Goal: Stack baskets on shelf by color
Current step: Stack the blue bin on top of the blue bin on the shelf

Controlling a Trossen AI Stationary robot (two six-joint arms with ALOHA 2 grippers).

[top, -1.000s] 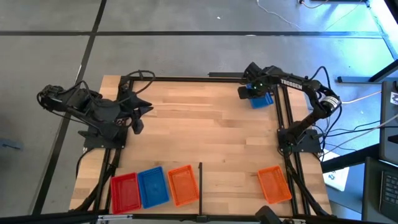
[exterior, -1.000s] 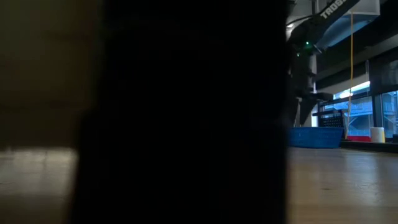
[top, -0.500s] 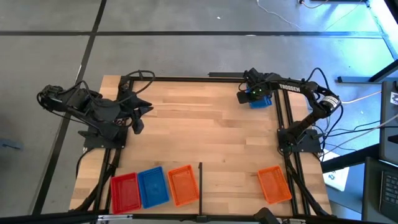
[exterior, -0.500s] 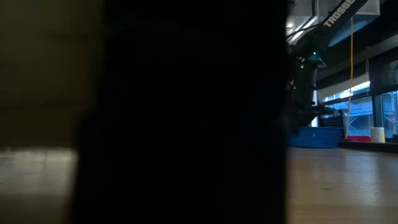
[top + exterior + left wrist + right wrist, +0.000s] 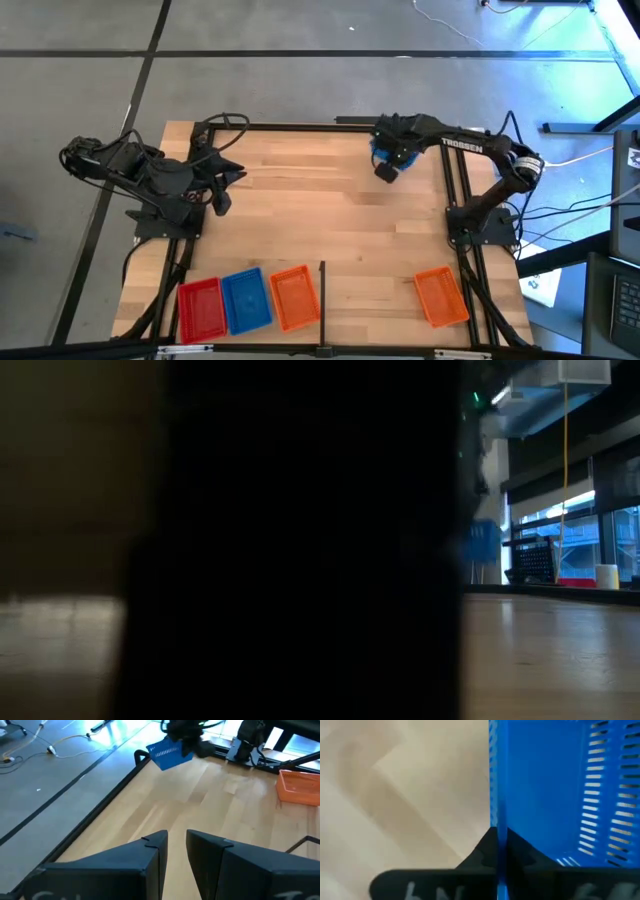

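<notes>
Along the table's near edge lie a red plastic lattice basket (image 5: 200, 308), a blue one (image 5: 245, 300) and an orange one (image 5: 294, 296), beside a thin black divider bar (image 5: 323, 293). Another orange basket (image 5: 441, 296) sits toward the near right corner. The left gripper (image 5: 222, 187) waits at the left edge, fingers slightly apart, empty. Near the far edge, the right gripper (image 5: 385, 165) is clamped on a blue lattice basket (image 5: 170, 754), lifted clear.

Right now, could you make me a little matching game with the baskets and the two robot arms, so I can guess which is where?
Things:
1. blue basket
2. lone orange basket
3. red basket
4. left gripper

Places or states:
A. at the left end of the row of three at the table's near edge
B. lifted off the table, pinched by the right gripper
C. holding nothing, waiting at the table's left side
D. lying alone near the right arm's base

Pairs: 1-B, 2-D, 3-A, 4-C
</notes>
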